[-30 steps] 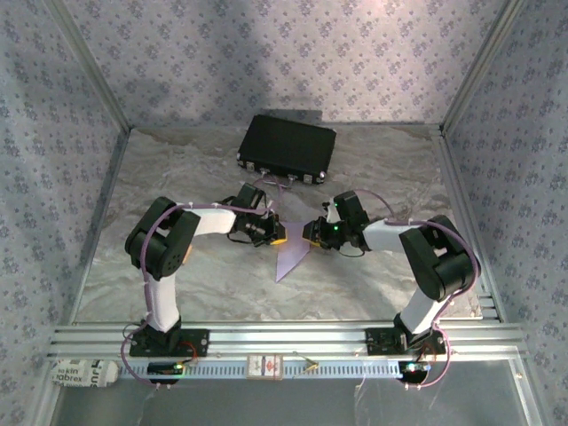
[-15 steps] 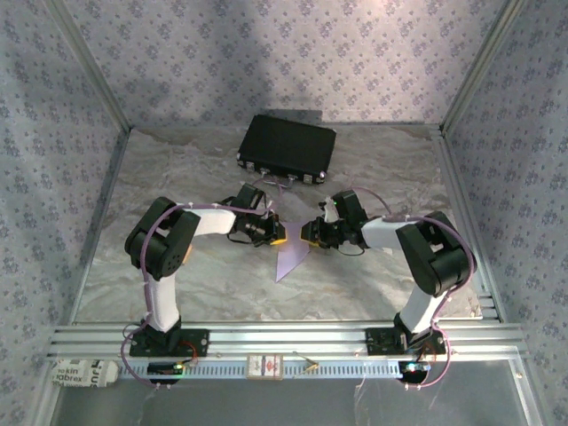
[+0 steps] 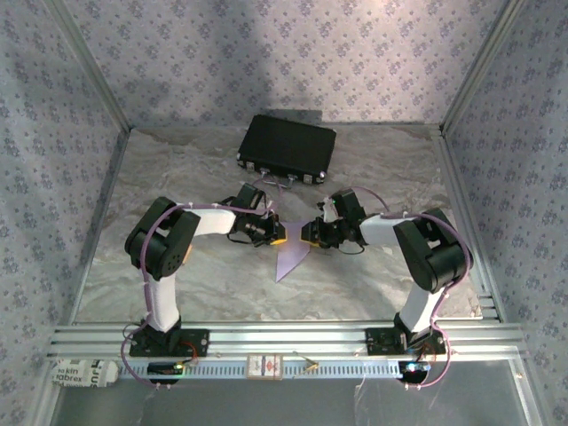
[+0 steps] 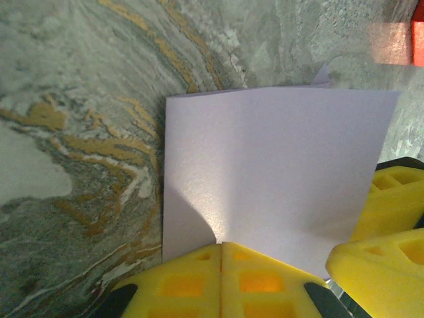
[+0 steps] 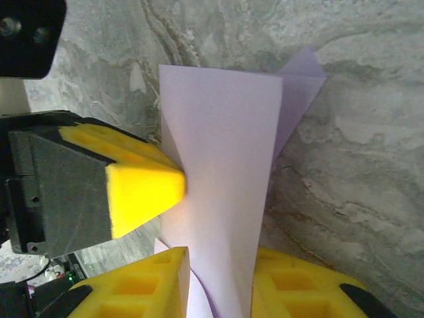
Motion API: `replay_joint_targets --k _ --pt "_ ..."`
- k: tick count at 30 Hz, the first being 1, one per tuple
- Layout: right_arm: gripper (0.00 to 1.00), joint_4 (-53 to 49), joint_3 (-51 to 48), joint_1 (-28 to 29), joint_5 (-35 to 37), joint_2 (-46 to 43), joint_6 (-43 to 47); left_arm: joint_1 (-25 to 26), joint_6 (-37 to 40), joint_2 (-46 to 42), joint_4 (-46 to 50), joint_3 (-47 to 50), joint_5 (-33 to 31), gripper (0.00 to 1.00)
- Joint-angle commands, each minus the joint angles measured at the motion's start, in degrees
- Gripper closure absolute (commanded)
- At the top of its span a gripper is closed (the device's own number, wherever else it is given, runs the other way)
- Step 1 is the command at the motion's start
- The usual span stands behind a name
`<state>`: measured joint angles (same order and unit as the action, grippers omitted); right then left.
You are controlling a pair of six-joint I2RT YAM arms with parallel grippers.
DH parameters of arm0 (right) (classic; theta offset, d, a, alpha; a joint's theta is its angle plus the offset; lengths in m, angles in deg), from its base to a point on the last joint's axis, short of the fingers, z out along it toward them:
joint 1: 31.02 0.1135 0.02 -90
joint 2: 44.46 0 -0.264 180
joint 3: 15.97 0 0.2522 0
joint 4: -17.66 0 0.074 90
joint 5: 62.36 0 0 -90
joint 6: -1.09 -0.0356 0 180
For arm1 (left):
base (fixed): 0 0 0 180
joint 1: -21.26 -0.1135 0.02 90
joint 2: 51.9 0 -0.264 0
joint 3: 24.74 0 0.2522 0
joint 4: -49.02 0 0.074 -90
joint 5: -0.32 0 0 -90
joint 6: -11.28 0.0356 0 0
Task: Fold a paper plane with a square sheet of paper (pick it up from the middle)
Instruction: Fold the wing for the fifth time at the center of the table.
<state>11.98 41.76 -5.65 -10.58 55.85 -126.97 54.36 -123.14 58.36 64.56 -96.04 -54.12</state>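
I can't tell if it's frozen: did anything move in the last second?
The right gripper edged slightly left, toward the left gripper, its elbow swinging in too. The left gripper stayed clamped on the lilac sheet; the black case didn't move.

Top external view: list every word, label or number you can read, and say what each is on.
White packet by the left end of the rail: dark print, too blurred to read.
Red-and-white tag on the rail: too small to read.
Lilac paper, black case: no text.
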Motion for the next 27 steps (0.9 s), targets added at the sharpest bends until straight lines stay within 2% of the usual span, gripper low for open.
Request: replay_joint_targets --k 1,8,12,14,16,18,23,27 --pt "0.72 -2.64 1.30 -0.33 0.52 1.13 1.59 0.15 0.35 0.81 4.37 2.08 -2.06 0.93" --pt "0.76 -0.72 1.40 0.39 -2.06 1.90 1.46 0.15 0.37 0.63 4.33 1.78 -1.82 0.93" --pt "0.82 -0.70 1.11 -0.02 -1.37 1.86 0.78 0.16 0.46 0.00 4.28 1.81 -1.72 0.93" --pt "0.88 -0.54 1.09 -0.32 -1.66 1.64 -0.09 0.21 0.55 -0.60 4.04 1.82 -1.58 0.93" --pt "0.90 0.57 0.49 -0.36 -1.62 0.88 -1.72 0.19 0.23 -1.61 3.04 1.75 -1.24 0.91" --pt "0.92 2.20 -0.19 -0.33 -1.65 -0.24 -3.82 0.20 0.40 -3.00 2.97 1.13 -1.38 0.87" --pt "0.95 3.40 -2.85 -0.23 2.22 -4.85 -10.64 0.26 2.79 -8.61 5.15 -0.38 -4.84 0.67" --pt "0.95 1.86 -4.53 -0.16 6.06 -8.04 -15.98 2.26 7.15 -13.00 8.21 0.33 -9.67 0.63"
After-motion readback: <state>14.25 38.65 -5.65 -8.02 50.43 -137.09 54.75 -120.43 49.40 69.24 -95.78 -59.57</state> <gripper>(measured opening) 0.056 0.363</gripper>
